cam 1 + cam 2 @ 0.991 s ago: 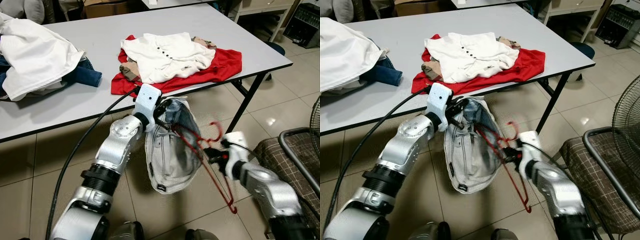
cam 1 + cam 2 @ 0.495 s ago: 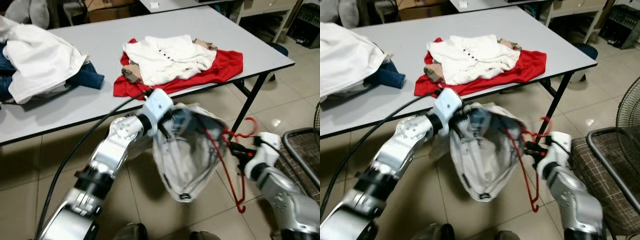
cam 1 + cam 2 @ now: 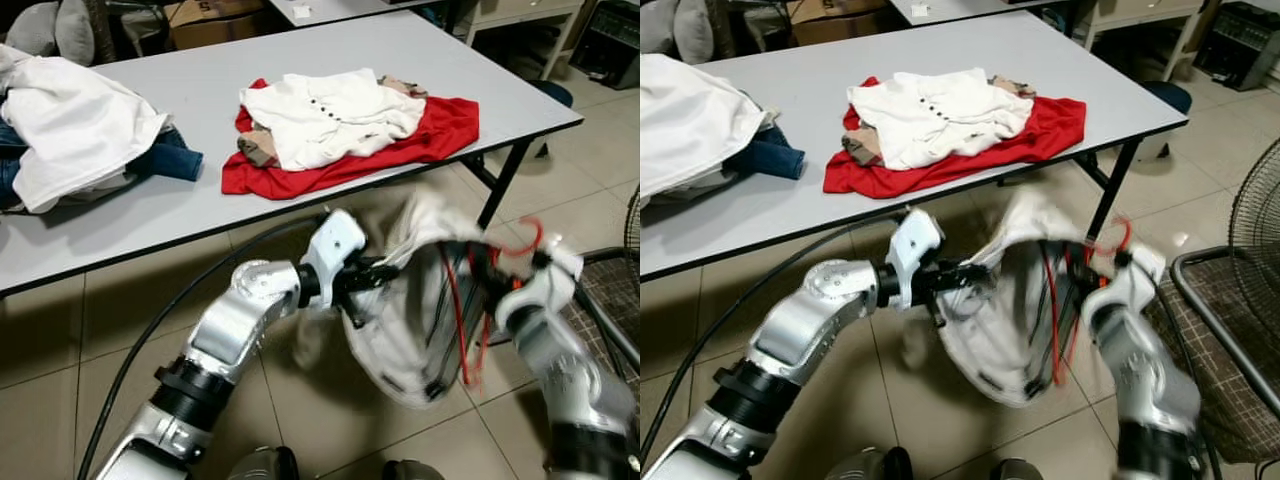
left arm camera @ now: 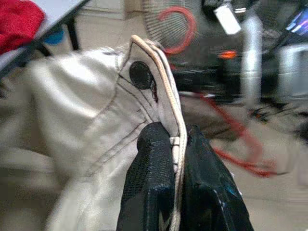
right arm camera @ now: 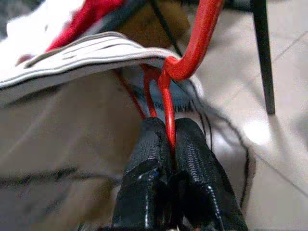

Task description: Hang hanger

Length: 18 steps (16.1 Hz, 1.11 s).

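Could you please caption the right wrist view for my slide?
Right gripper shut on red hanger beside the pale garment.

Motion-blurred: pale garment (image 3: 400, 310) between both grippers, lower hem smeared. Red hanger (image 3: 462, 300) partly hidden inside garment, beside right gripper (image 5: 166, 144); hook tip cut off in right wrist view. Left gripper (image 4: 175, 144) fingertips pinching waistband seam. Background beyond left gripper blurred, unreadable.
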Available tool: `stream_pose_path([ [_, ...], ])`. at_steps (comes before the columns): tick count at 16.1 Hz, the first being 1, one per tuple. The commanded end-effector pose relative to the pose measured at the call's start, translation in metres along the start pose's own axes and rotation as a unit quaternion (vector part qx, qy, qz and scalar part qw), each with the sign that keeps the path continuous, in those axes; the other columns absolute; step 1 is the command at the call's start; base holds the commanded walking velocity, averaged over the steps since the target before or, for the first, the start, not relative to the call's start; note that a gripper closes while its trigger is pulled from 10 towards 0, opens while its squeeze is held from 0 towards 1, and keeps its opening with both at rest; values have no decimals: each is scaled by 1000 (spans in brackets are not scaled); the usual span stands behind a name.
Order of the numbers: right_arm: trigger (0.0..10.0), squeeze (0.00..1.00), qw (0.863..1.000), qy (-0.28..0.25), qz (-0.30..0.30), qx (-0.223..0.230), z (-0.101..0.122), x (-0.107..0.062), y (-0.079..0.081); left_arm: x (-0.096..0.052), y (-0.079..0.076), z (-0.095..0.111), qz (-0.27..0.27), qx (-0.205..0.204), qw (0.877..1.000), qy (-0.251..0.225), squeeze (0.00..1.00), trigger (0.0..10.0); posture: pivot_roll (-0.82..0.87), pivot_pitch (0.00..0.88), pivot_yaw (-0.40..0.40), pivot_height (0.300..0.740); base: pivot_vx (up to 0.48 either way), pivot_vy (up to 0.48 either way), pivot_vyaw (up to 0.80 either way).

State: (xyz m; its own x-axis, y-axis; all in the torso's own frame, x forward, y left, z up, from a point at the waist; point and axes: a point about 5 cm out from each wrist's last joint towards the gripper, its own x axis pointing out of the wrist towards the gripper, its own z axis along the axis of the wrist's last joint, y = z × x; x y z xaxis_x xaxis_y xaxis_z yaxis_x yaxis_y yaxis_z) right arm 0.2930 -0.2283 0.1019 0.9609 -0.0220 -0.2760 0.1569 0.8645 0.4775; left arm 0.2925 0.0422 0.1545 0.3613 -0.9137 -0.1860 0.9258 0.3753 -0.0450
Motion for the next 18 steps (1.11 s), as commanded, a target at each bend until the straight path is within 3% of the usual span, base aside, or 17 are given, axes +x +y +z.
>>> stream_pose_path([
  [1, 10000, 0, 998, -52, -35, 12, 19, 0, -10, -2, -8, 9, -41, -22, 999, -14, 0, 0, -172, 118, 67, 740, 0, 0, 0],
  [3, 10000, 0, 996, -73, -48, 10, 29, 3, -13, -4, -17, 17, -84, -60, 994, -20, 0, 0, -169, 113, 68, 740, 0, 0, 0],
  [5, 10000, 0, 995, -79, -58, -20, 34, 5, -13, -5, -24, 29, -127, -88, 987, -37, 0, 0, -169, 113, 68, 740, 0, 0, 0],
  [9, 10000, 0, 991, -102, -87, -1, 39, 10, -15, -4, -35, 68, -203, -146, 963, -96, 0, 0, -169, 94, 82, 740, 0, 0, 0],
  [12, 10000, 0, 988, -134, -76, 10, 49, 14, -5, 4, -35, 78, -199, -173, 960, -99, 0, 0, -165, 90, 86, 740, 0, 0, 0],
  [16, 10000, 0, 961, -273, -9, 51, 65, 7, 18, 10, -35, 97, -218, -242, 937, -125, 0, 0, -161, 87, 99, 740, 0, 0, 0],
  [18, 10000, 0, 956, -290, 10, 44, 62, 8, 24, 14, -36, 95, -212, -241, 941, -106, 0, 0, -161, 87, 99, 740, 0, 0, 0],
])
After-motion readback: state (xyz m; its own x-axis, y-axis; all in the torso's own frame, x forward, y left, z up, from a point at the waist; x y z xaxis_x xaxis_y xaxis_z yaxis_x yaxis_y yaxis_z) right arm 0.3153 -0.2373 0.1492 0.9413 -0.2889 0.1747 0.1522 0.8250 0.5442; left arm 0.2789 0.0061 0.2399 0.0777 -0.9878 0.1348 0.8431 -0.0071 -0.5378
